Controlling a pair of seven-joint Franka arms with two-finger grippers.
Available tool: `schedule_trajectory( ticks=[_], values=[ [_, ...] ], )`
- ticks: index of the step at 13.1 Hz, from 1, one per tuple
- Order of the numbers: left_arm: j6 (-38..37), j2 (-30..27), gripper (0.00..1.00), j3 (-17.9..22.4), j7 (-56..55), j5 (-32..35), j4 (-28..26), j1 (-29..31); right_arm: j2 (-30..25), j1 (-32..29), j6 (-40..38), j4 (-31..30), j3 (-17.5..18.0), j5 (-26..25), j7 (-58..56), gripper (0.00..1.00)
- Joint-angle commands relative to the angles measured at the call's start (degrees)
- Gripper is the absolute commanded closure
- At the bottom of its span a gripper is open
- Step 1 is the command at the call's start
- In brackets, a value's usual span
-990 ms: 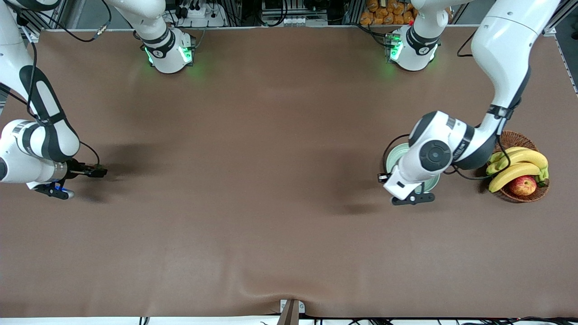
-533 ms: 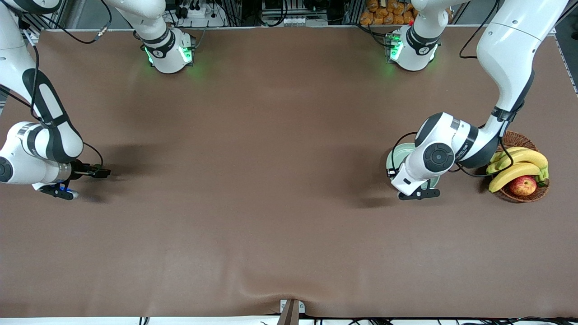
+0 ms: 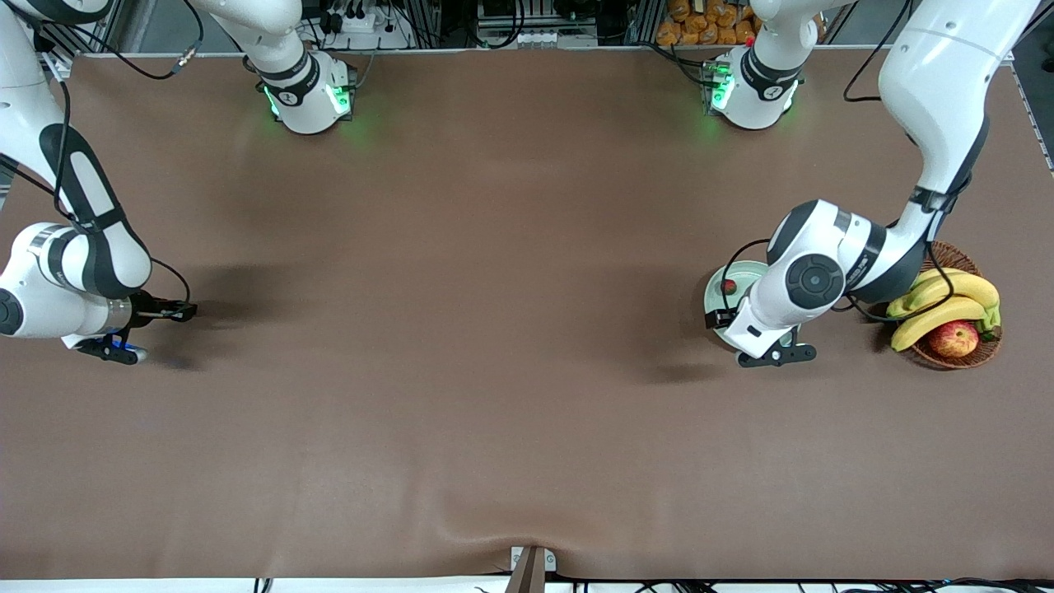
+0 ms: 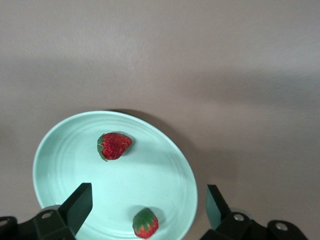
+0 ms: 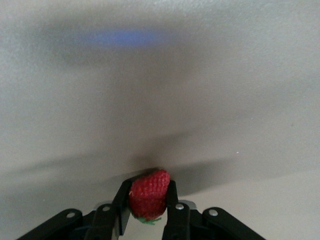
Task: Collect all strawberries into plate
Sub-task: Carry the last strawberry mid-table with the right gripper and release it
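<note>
The left gripper (image 4: 145, 205) hung wide open over the plate (image 4: 170, 170), which held two strawberries (image 4: 114, 145). The right gripper (image 5: 148, 207), well apart from the plate, gripped a third strawberry (image 5: 149, 192).

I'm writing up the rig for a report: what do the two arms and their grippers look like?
Both arms have glossy white shells with black joint bands and loose black cables along them; each base glows green. The left gripper has black fingers on a black body. The right gripper has the same black fingers, with a blue light beside it.

plate (image 4: 60, 150): glossy, smooth glaze | strawberry (image 5: 149, 192) in my right gripper (image 5: 148, 210): rough, seeded skin | table (image 3: 494, 329): matt brown cloth
</note>
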Motion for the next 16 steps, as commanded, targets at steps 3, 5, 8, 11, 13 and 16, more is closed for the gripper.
schedule_trajectory(
  ticks=[3, 5, 8, 11, 13, 16],
  values=[
    [-6.67, -5.17, 0.0, -3.87, -1.05, -1.98, 3.09, 0.3, -2.7, -0.98, -2.47, 0.39, 6.01, 0.14, -7.08, 1.0],
    [-11.06, -5.18, 0.0, -5.54, -1.14, -2.16, 6.68, 0.38, -2.79, -0.72, -2.55, 2.93, 11.19, 0.05, -9.46, 1.0],
    [-14.86, -5.09, 0.0, -6.07, -0.7, -4.87, 10.56, 0.3, -2.09, -0.63, -1.86, 4.09, 19.88, 1.88, -10.79, 1.0],
    [-17.84, -5.18, 0.0, -6.07, -0.61, -6.38, 13.64, 0.3, -1.83, 7.59, 2.36, 4.35, 22.64, 7.07, -10.79, 1.0],
    [-19.52, -5.18, 0.0, -6.25, -0.44, -6.38, 15.48, 0.3, -1.39, 16.38, 7.44, 5.75, 22.55, 7.17, -10.09, 1.0],
    [-21.01, -5.18, 0.0, -6.51, 0.09, -6.47, 17.42, 0.38, 3.08, 26.85, 16.58, 8.56, 22.02, 6.47, -5.54, 1.0]
  ],
)
